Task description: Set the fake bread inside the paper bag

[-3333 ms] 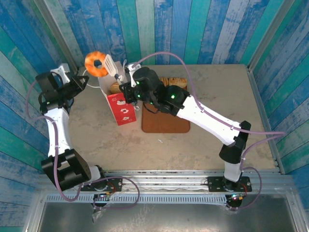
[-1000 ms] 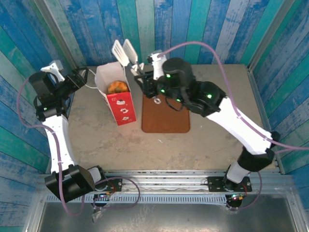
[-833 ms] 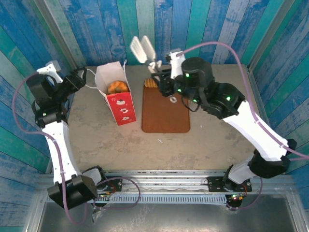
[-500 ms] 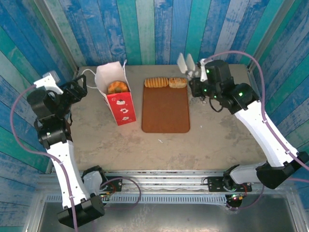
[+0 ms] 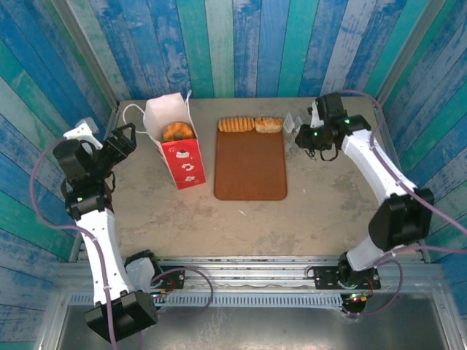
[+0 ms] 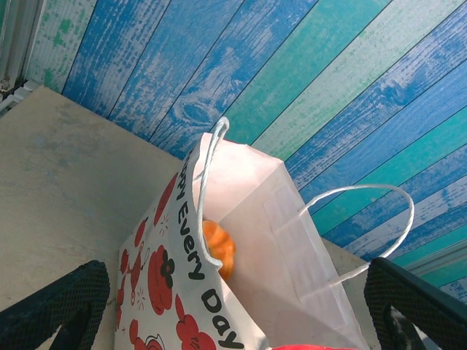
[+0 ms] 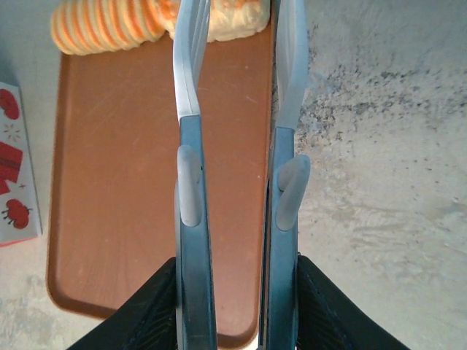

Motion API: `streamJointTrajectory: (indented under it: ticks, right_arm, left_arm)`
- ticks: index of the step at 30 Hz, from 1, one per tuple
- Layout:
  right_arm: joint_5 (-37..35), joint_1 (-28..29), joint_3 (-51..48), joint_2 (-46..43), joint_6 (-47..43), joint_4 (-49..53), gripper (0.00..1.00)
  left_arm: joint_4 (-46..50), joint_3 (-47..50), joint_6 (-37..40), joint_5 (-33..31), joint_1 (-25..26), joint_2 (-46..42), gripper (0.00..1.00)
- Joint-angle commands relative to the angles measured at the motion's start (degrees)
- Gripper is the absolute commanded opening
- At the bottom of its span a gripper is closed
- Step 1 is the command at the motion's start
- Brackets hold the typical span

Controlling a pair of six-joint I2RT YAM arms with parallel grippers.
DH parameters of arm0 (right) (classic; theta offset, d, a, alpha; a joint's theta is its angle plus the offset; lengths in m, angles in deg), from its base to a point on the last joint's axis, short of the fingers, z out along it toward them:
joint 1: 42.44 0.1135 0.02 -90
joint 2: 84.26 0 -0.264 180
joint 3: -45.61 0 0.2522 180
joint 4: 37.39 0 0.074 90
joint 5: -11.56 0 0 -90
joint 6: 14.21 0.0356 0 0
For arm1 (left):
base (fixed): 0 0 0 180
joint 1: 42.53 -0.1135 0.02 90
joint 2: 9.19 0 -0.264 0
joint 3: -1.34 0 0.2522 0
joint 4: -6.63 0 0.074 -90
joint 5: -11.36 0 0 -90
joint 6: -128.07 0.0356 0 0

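Parted a little and holding tongs at the right gripper (image 5: 295,125); just beyond its tips, two loaves (image 5: 237,125) across the far end of the brown tray (image 7: 124,182). Spread wide and empty at the left gripper (image 5: 124,138); straight ahead, the upright paper bag (image 6: 255,240), a ring doughnut (image 5: 177,132) inside.

Top camera looks down on the table (image 5: 328,197); both close wrist cameras apparently share the paper bag (image 6: 175,292).

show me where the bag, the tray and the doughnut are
bag (image 5: 186,166): top view, on its red front face
tray (image 5: 250,164): top view, on its bare middle
doughnut (image 5: 170,134): top view, on the ring's left side
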Motion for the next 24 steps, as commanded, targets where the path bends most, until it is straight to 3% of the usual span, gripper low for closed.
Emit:
streamJointTrajectory:
  ticks: [1, 11, 24]
  right_arm:
    - [3.97, -1.01, 4.17, 4.44, 0.51, -2.30, 0.40]
    - [4.04, -1.95, 12.82, 15.74, 0.34, -2.07, 0.39]
    - [4.39, -2.34, 16.17, 21.28, -0.19, -0.71, 0.34]
  left_arm:
    - [-1.54, 0.07, 0.62, 0.69, -0.20, 0.63, 0.94]
    - [-0.19, -1.56, 2.96, -1.19, -0.18, 3.10, 0.94]
    - [0.82, -2.70, 4.43, -2.48, -0.21, 4.37, 0.94]
